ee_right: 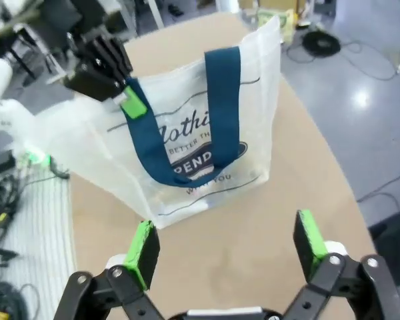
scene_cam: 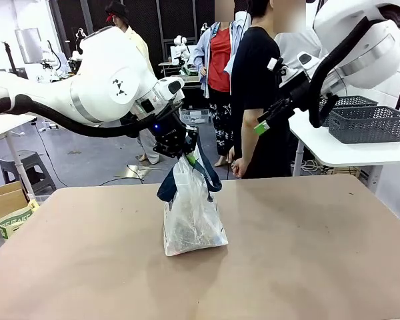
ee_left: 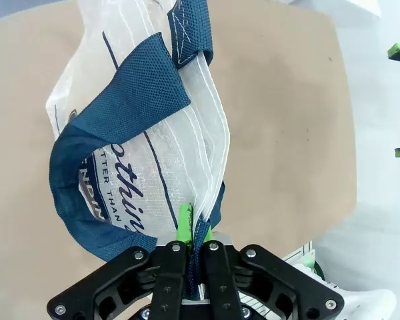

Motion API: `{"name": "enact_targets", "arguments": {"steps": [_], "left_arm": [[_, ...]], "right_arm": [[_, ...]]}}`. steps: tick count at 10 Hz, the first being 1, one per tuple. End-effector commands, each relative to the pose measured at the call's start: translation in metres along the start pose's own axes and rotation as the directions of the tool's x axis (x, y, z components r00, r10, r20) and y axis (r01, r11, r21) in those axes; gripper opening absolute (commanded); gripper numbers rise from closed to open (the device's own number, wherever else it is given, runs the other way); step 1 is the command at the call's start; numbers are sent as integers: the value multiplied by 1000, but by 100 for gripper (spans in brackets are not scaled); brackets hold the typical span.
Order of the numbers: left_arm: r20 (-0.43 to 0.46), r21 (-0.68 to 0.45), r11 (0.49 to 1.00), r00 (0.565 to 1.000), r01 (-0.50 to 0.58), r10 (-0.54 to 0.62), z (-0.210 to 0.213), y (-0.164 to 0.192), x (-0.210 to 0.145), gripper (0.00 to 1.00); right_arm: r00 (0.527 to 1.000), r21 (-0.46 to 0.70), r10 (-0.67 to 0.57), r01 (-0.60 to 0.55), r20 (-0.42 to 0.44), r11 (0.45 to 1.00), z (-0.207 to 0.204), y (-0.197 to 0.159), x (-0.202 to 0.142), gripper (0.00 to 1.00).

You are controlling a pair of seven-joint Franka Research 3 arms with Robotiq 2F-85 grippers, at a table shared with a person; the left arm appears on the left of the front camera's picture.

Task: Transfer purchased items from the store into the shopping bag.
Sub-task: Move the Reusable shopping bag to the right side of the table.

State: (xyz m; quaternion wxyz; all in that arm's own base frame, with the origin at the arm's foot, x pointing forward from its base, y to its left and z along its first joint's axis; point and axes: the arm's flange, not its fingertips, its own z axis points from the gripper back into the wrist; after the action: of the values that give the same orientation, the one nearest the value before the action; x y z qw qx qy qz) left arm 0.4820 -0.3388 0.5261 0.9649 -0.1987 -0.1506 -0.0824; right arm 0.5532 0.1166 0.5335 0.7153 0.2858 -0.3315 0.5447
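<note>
The shopping bag (scene_cam: pixel 190 217), translucent whitish plastic with navy handles and a navy logo, stands on the brown table (scene_cam: pixel 307 253) near its middle. My left gripper (scene_cam: pixel 185 155) is above it, shut on a handle at the bag's top edge and holding it still. In the left wrist view the green pads (ee_left: pixel 185 223) pinch a navy handle (ee_left: pixel 120 113) at the rim. My right gripper (scene_cam: pixel 261 127) hangs open in the air to the right, above and beyond the bag. In its own view the right gripper (ee_right: pixel 227 243) looks down at the bag (ee_right: pixel 213 107) and at the left gripper (ee_right: pixel 130 100). The bag's contents are too blurred to make out.
Two people (scene_cam: pixel 253 87) stand at the far side of the table, close behind my right gripper. A white side table at the back right carries dark grey mesh baskets (scene_cam: pixel 367 123). A cardboard box (scene_cam: pixel 3 200) sits off the table's left edge.
</note>
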Motion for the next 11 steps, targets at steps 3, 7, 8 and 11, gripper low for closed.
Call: {"name": "enact_targets", "arguments": {"steps": [3,7,8,11], "left_arm": [[-4,-9,1000,1000,-12,12,1,1,-1,0],[-4,-9,1000,1000,-12,12,1,1,-1,0],[-4,-9,1000,1000,-12,12,1,1,-1,0],[-4,-9,1000,1000,-12,12,1,1,-1,0]], "right_arm": [[998,-56,65,-65,6,996,10,-12,-2,100],[998,0,63,-63,1,998,9,-7,-8,100],[998,0,63,-63,1,998,9,-7,-8,100],[998,0,63,-63,1,998,9,-7,-8,100]]}}
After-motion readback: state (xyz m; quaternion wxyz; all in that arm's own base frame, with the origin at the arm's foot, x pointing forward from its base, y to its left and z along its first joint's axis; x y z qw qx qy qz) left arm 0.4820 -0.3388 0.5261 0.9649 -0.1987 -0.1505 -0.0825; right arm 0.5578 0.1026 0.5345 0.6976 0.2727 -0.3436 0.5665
